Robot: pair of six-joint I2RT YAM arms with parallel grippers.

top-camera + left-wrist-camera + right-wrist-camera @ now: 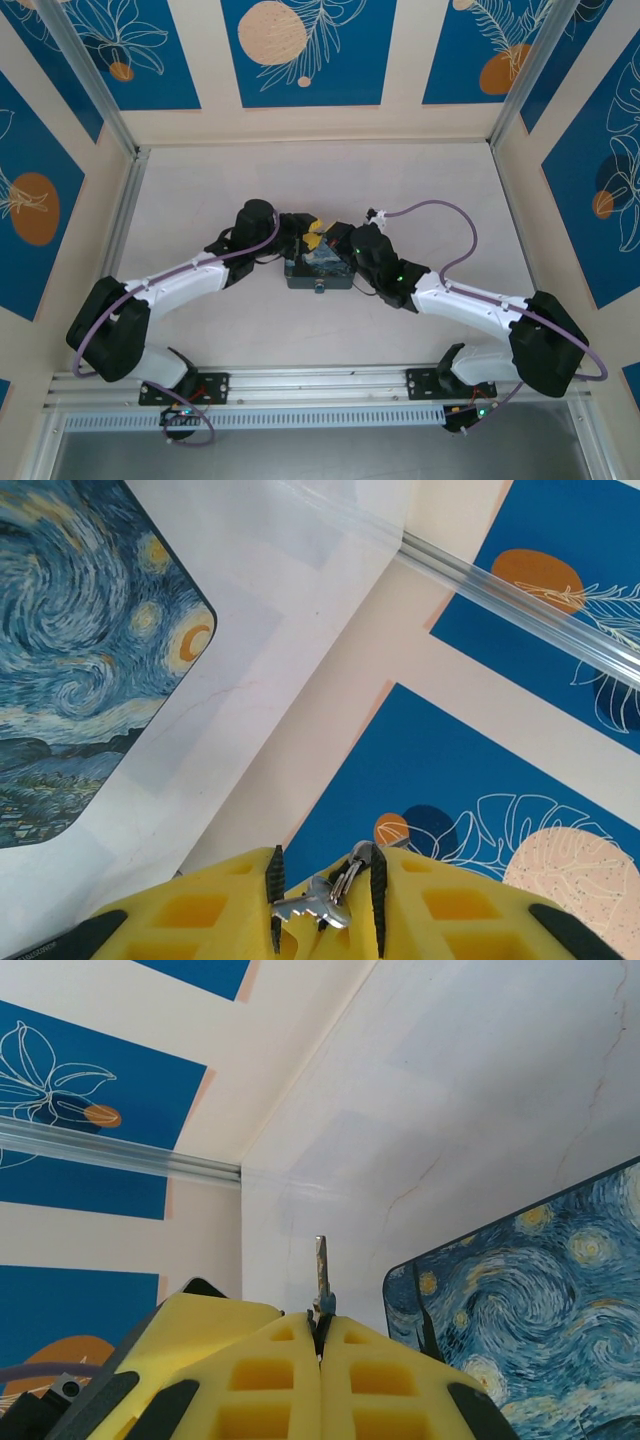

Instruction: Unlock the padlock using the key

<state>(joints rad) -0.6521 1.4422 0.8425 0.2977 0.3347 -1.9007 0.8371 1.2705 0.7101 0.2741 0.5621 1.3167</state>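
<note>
Looking in, I saw my right gripper (321,1322) pinching a thin metal bit (321,1265). The key (313,908) sat between my left gripper (326,882) pads; squeezed or not, I couldn't tell.

The tin (320,275) lies on the table (430,180), the key (321,1265) between the right jaws beside it.

Bright, even, diffuse light; faint soft shadows; crisp focus throughout.
</note>
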